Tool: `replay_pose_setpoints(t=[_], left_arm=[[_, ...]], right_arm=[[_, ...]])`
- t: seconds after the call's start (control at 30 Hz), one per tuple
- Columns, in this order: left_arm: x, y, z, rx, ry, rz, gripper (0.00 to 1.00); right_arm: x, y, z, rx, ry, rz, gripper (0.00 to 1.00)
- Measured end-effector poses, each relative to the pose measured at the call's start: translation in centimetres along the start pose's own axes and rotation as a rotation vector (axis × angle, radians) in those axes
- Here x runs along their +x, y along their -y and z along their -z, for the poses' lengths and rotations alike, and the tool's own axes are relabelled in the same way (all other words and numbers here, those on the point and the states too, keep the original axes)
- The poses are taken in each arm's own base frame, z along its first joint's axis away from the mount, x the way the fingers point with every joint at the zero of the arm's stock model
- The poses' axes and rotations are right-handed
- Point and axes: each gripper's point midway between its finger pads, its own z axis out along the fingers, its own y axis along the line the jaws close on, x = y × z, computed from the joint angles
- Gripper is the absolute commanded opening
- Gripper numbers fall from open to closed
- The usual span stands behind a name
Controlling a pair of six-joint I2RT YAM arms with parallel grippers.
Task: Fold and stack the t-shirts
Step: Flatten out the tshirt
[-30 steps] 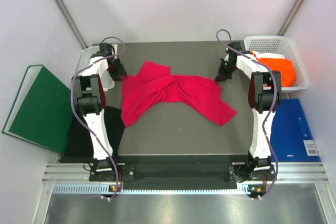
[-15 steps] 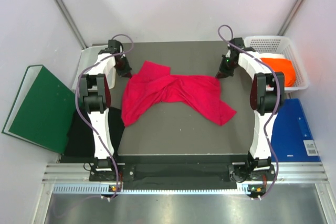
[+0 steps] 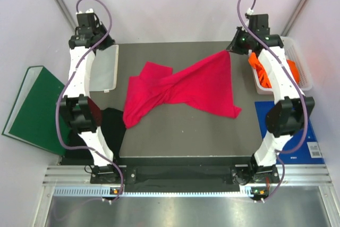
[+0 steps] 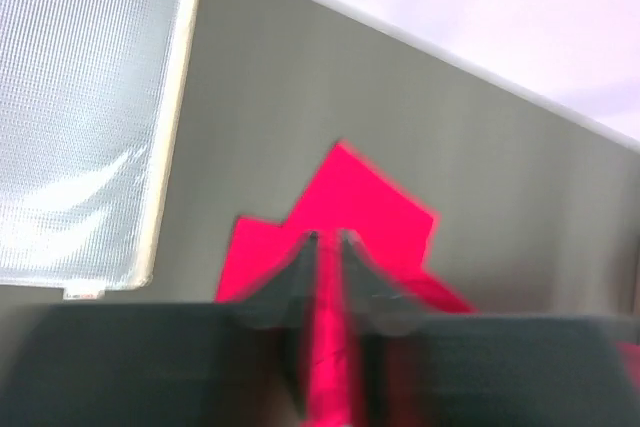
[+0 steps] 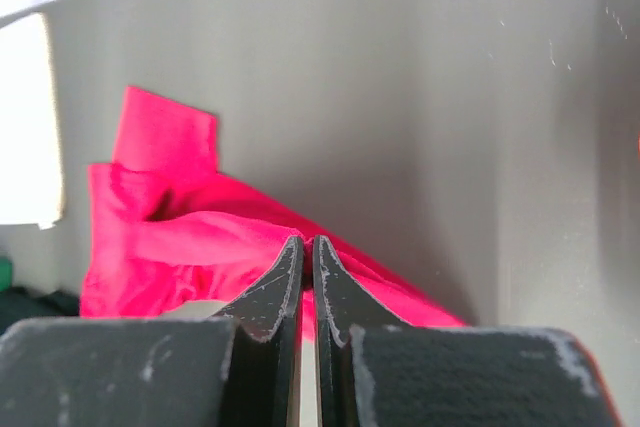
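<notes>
Raised since earlier: both jaws | right jaws: clamp crimson-pink t-shirt corner, cloth twisted | left jaws: parted, empty

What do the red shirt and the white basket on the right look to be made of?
The crimson-pink t-shirt looks like soft, matte cloth: it drapes and creases where the right gripper holds one corner up. The white basket looks like rigid moulded plastic, judging by its open lattice walls; the finish is hard to tell.

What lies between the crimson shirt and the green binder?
In the top view, between the crimson shirt and the green binder lie the black shirt, a pale flat tray farther back, and the left arm.
</notes>
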Motion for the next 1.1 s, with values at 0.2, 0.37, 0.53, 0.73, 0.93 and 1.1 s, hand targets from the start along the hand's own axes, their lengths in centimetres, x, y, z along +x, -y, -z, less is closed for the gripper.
replay_pose_setpoints(t=[0.2,0.37,0.53,0.73,0.93,1.1], left_arm=[[3.2,-0.1,0.6,0.048,-0.045,-0.001,0.84],[12.1,-3.2,-2.1,0.032,-0.272,0.044,0.83],[15.5,-3.8,-3.7,0.062,-0.378,0.075,0.81],[16.7,-4.2,-5.8,0.094,-0.405,0.097,0.81],[19.4,-6.3,-8.6,0.058,-0.473,0.138,0.81],[19.8,-6.9,-11.0,0.051,-0.492,0.150,0.82]], right_arm=[[1.4,-0.4,2.5,-0.020,0.032,0.024,0.00],[6.4,2.3,0.3,0.033,-0.090,0.006,0.00],[6.8,2.6,0.1,0.040,-0.099,0.012,0.00],[6.8,2.5,0.0,0.038,-0.097,0.017,0.00],[7.1,2.8,-0.5,0.042,-0.110,0.023,0.00],[7.6,3.2,-1.1,0.049,-0.130,0.026,0.00]])
